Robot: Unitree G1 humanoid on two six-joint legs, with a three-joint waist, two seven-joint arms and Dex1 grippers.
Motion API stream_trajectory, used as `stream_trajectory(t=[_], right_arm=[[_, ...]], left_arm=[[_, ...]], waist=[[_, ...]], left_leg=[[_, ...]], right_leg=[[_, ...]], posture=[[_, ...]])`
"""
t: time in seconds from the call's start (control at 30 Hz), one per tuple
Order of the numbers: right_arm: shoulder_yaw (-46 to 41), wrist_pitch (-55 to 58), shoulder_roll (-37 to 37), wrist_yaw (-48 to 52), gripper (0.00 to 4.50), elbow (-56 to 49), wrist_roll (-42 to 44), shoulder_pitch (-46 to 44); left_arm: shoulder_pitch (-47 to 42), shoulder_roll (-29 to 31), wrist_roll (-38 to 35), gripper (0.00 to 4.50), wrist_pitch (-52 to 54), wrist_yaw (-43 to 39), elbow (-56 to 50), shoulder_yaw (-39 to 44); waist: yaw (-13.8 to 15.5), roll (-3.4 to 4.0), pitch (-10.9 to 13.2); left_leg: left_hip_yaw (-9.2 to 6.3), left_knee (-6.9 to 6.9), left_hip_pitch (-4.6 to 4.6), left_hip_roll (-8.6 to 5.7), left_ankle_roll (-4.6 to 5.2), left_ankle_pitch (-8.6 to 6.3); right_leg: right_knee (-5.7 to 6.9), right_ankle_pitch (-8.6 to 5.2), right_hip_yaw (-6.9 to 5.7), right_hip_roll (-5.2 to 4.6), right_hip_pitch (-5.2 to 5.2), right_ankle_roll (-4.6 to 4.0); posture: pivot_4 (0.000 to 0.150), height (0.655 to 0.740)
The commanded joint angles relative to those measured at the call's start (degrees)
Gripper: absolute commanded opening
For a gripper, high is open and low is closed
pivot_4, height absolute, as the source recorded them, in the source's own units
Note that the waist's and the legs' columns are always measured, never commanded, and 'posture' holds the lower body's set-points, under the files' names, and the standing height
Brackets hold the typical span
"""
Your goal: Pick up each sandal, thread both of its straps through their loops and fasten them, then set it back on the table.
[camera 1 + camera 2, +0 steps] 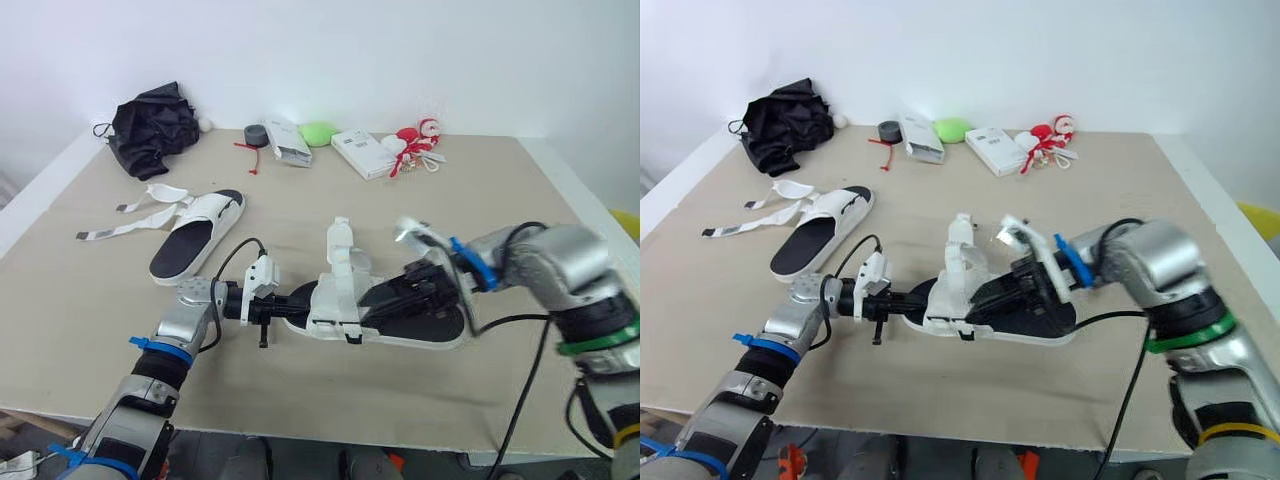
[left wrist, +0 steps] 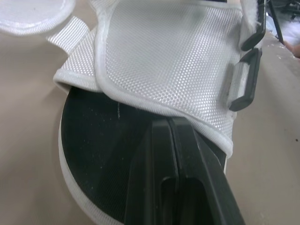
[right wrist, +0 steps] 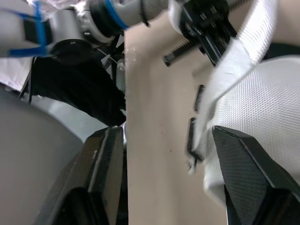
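Sandal [image 1: 420,328] lies near table [image 1: 300,390] front edge; left jaws clenched, seemingly touching its toe, right jaws released.

The left arm [image 1: 185,325], at 7 o'clock, is silver-grey with blue bands [image 1: 158,347]; the right arm [image 1: 560,262], at 4 o'clock, adds a green ring [image 1: 598,342] (a black cable [image 1: 525,388] trails beside). Fingers [image 2: 154,187] are matte black.

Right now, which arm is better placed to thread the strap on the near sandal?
Right, probably. The right gripper is open with the loose strap between its fingers, close to the black loops. The left gripper is shut, at the sandal's other end over the footbed, likely steadying it.
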Motion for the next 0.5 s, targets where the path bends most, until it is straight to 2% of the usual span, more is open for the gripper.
stream_trajectory(t=[0.03,0.13,0.27,0.37,0.5], right_arm=[[-5.2,-0.5,-2.1,-0.9,3.37,-7.2,3.3,3.7],[-9.8,1.5,-3.4,-6.4,3.37,-15.9,5.4,11.9],[-10.3,4.4,1.2,-17.6,3.37,-20.6,4.4,18.3],[-12.0,8.2,6.3,-25.1,3.37,-20.5,5.4,19.0],[-14.8,11.1,10.5,-29.9,3.37,-19.1,7.5,17.3]], left_arm=[[4.2,1.1,5.1,0.0,3.1,1.3,6.4,-3.9],[4.3,1.2,5.1,0.0,3.0,1.3,6.4,-3.9],[3.8,1.0,5.2,0.0,2.7,1.2,7.3,-3.9],[3.1,0.8,5.3,0.0,2.6,1.0,7.8,-4.1],[2.2,0.9,6.1,0.0,1.5,0.1,8.3,-4.8]], waist=[[0.0,0.0,0.0],[0.0,-0.1,0.0],[0.1,-0.13,0.0],[0.0,-0.13,0.0],[0.0,-0.15,0.0]], left_leg=[[0.01,0.0,0.01,0.01,0.0,0.0],[-0.01,0.02,0.01,0.02,0.0,0.01],[0.06,0.03,0.02,0.01,-0.01,0.01],[0.06,0.06,0.07,0.05,-0.01,0.02],[0.07,0.07,0.06,0.05,0.0,0.04]], right_leg=[[0.0,0.01,0.01,0.0,0.0,-0.01],[0.0,0.03,-0.01,0.01,0.01,-0.02],[-0.02,0.04,0.05,-0.01,0.02,0.0],[-0.02,0.07,0.05,0.01,-0.07,-0.06],[-0.02,0.1,0.07,0.01,-0.06,-0.08]], posture=[[0.15,0.738],[0.15,0.738],[0.15,0.738],[0.15,0.738],[0.15,0.738]])
